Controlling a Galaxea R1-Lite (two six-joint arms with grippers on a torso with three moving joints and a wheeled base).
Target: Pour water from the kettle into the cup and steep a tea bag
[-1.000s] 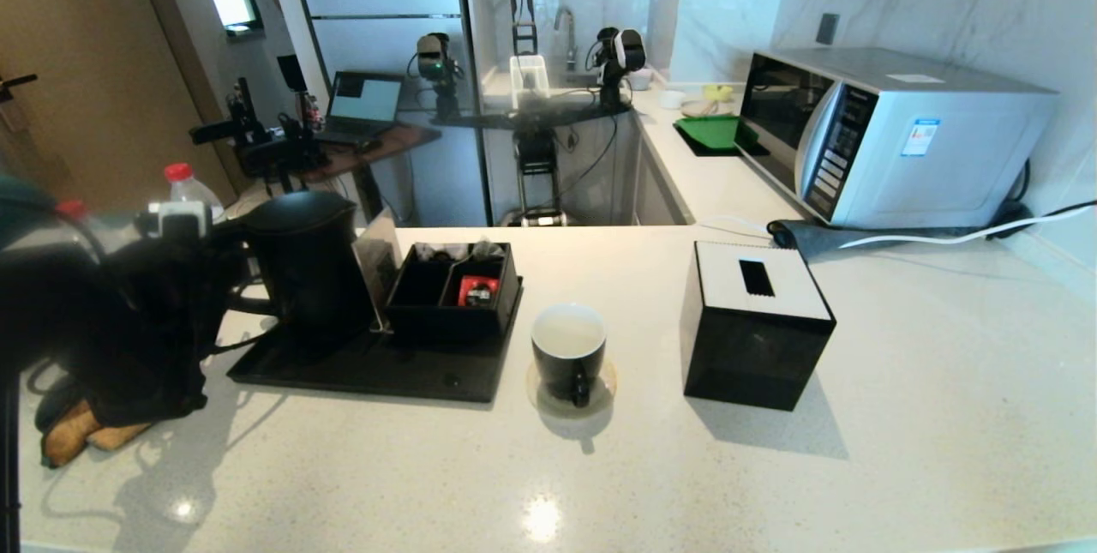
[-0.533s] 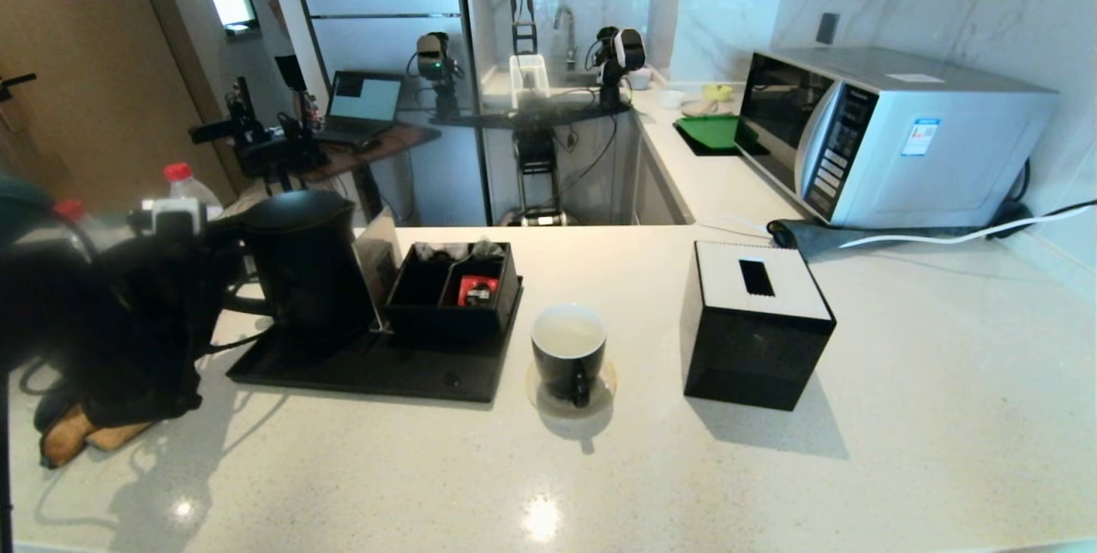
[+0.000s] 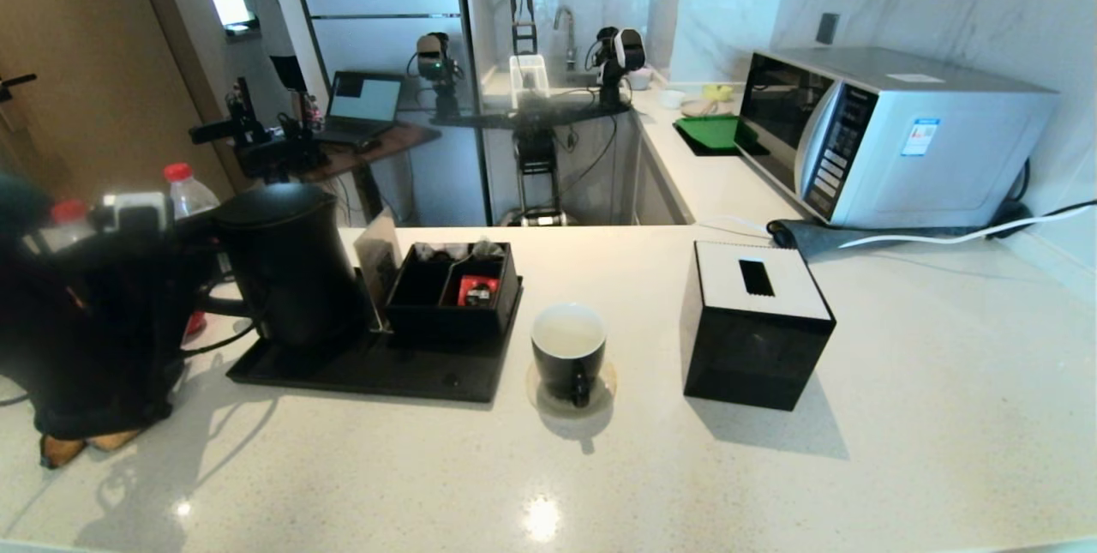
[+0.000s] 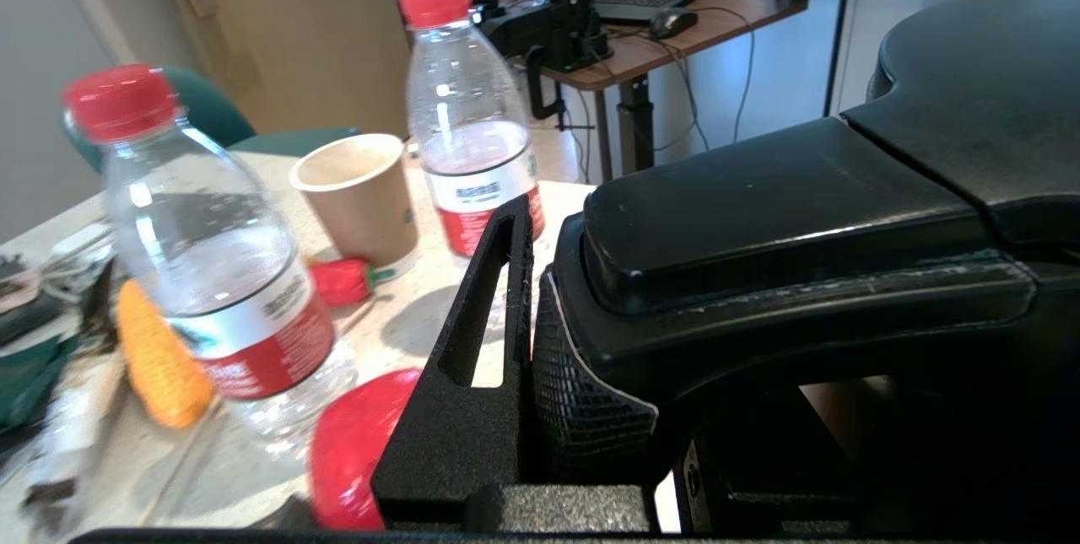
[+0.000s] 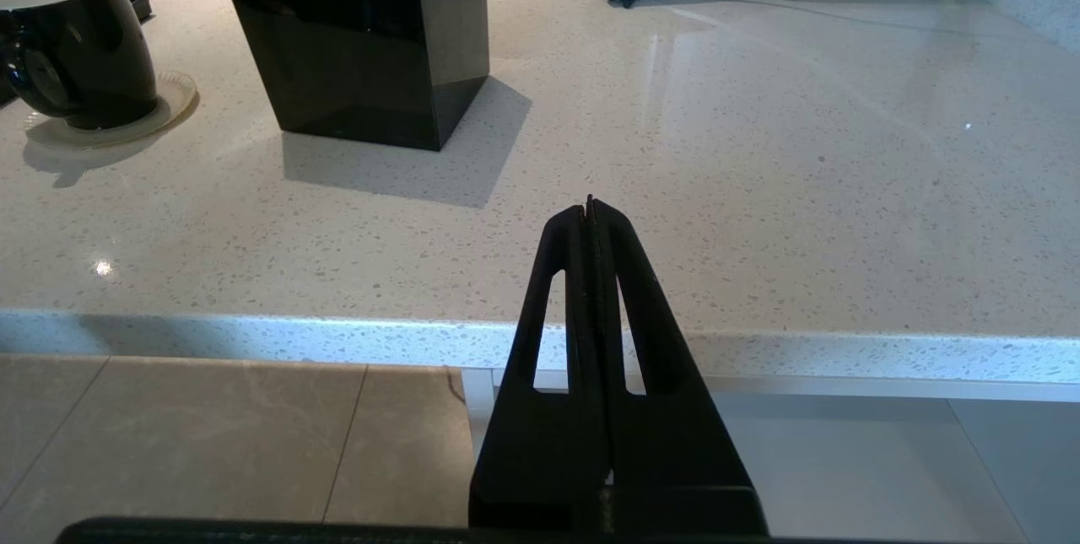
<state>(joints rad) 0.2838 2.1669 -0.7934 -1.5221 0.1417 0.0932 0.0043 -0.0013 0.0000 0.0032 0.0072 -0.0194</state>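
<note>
The large matte black jug-shaped kettle [image 3: 287, 266] hangs just above the black tray [image 3: 360, 369], its loop handle clamped in the left tool [image 4: 540, 342]. The small glossy black cup [image 3: 568, 353] sits on the bench toward the robot's right of the kettle, so the pour goes that way. The right tool [image 5: 589, 215] hangs off the bench edge, jaws pressed together on nothing.

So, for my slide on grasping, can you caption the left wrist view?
Left gripper clamped on the black kettle handle, with two red-capped bottles and a paper cup on the counter behind.

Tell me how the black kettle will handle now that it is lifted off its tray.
The kettle looks tall and bulky, so probably heavy if filled, and top-heavy when tilted. The left gripper clamps its handle far off-centre, so it may swing. Its matte surface should grip well.
</note>
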